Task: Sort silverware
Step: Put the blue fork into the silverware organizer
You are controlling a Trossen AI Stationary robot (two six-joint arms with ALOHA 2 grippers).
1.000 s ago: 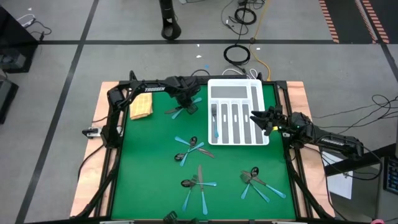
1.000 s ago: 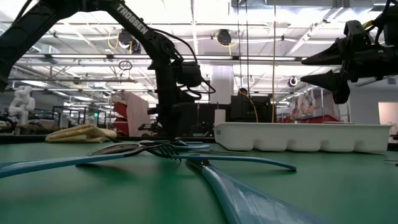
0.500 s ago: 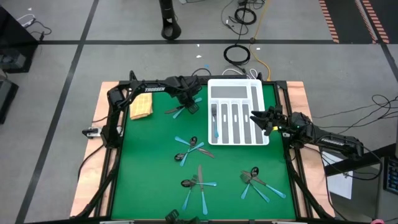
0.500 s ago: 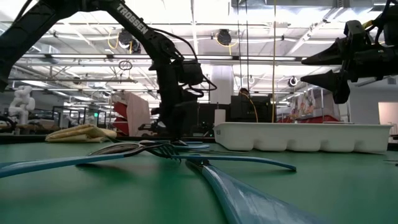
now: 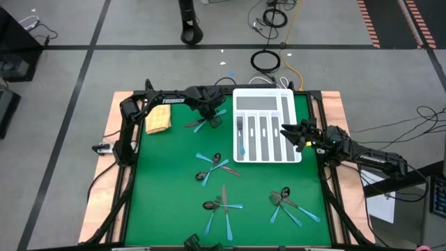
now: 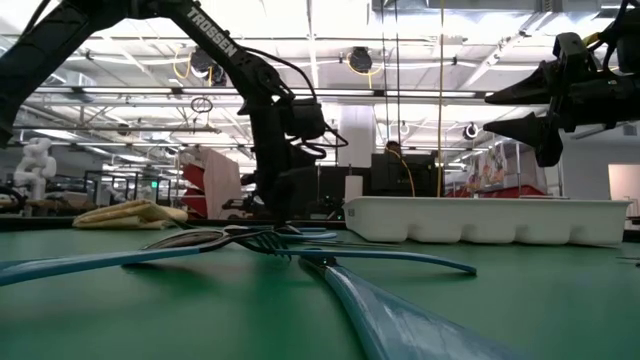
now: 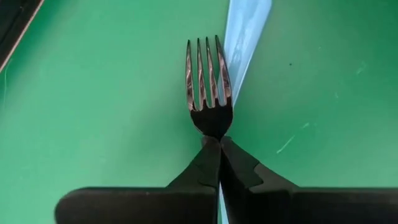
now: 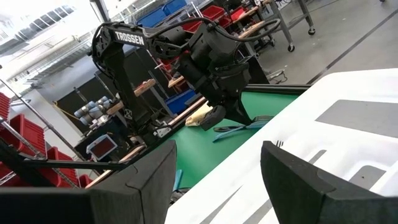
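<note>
left gripper (image 7: 219,144) at table's 11 o'clock, clamped on fork (image 7: 208,87) neck for lifting | right gripper (image 5: 291,134) parted, waiting at tray (image 5: 265,97) 3 o'clock

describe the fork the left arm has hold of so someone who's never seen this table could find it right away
Start at the white compartmented tray at the far side of the green table. Just to its left lies a small cluster of blue-handled cutlery under the left gripper. The fork is the piece pinched at its neck between the shut fingers, dark tines pointing away beside a light-blue handle.
</note>
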